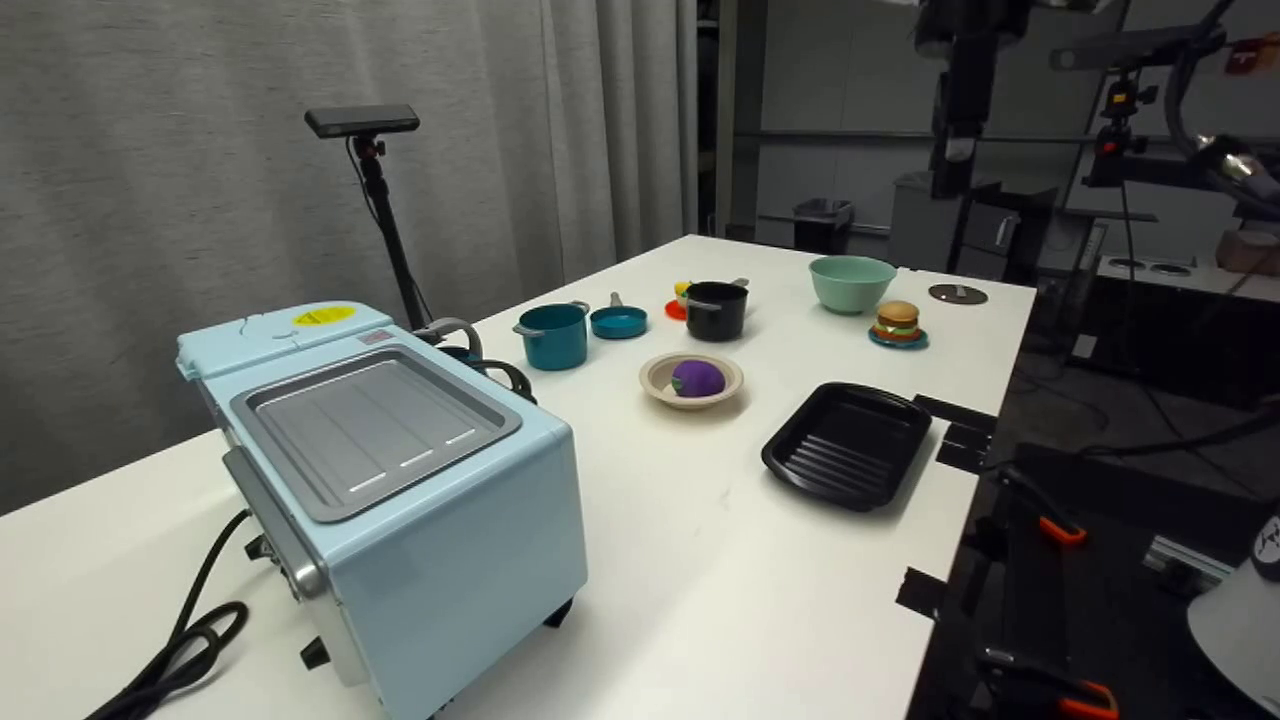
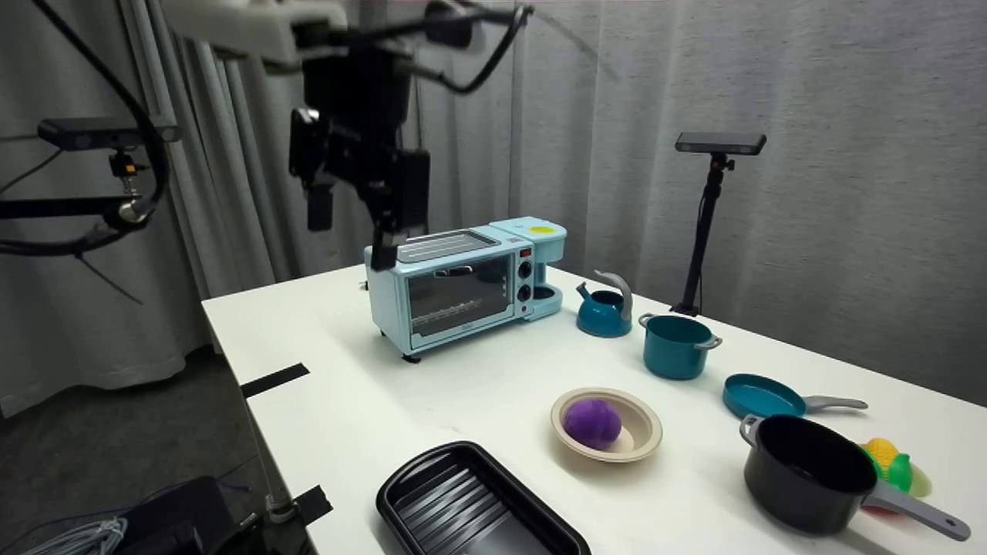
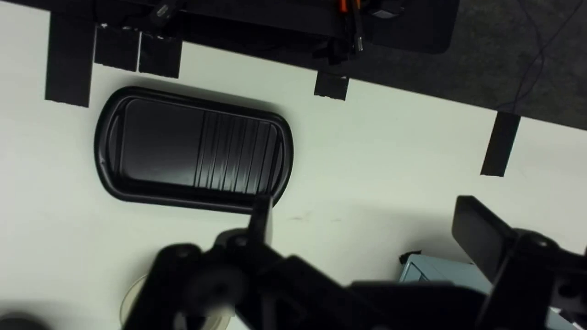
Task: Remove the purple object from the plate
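The purple object (image 1: 699,378) is a rounded dark purple lump lying in the small cream plate (image 1: 655,389). In an exterior view, the purple object (image 2: 592,423) rests toward one side of the plate (image 2: 646,433). In the wrist view only part of the plate's rim (image 3: 128,300) shows at the bottom left, behind a finger; the purple object is hidden there. My gripper (image 3: 362,204) is open with its fingers wide apart and nothing between them. It hangs high above the table, away from the plate, in both exterior views (image 1: 952,170) (image 2: 355,235).
A black ridged tray (image 1: 850,445) lies near the plate. A light-blue toaster oven (image 2: 463,289) stands on the table. A teal pot (image 1: 556,337), teal pan (image 1: 618,321), black pot (image 1: 716,311), green bowl (image 1: 852,284) and toy burger (image 1: 897,321) stand farther along.
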You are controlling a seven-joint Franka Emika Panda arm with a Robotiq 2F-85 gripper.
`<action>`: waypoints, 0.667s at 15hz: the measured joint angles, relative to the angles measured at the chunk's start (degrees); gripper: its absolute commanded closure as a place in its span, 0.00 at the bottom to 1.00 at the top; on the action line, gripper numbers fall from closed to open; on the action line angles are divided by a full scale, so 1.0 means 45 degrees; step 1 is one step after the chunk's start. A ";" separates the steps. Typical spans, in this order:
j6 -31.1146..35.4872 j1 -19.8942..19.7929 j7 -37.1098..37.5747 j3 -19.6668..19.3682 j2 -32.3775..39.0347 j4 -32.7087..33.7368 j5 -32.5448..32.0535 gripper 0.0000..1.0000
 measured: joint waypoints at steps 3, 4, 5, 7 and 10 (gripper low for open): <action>-0.1305 -0.0223 0.0005 -0.0004 0.0785 0.2334 -0.0542 0.00; -0.1715 -0.0269 0.0004 -0.0002 0.1152 0.3078 -0.0863 0.00; -0.2021 -0.0301 0.0002 -0.0002 0.1528 0.3712 -0.1061 0.00; -0.2227 -0.0327 0.0000 -0.0002 0.2051 0.4302 -0.1170 0.00; -0.2234 -0.0327 0.0000 0.0002 0.2317 0.4406 -0.1184 0.00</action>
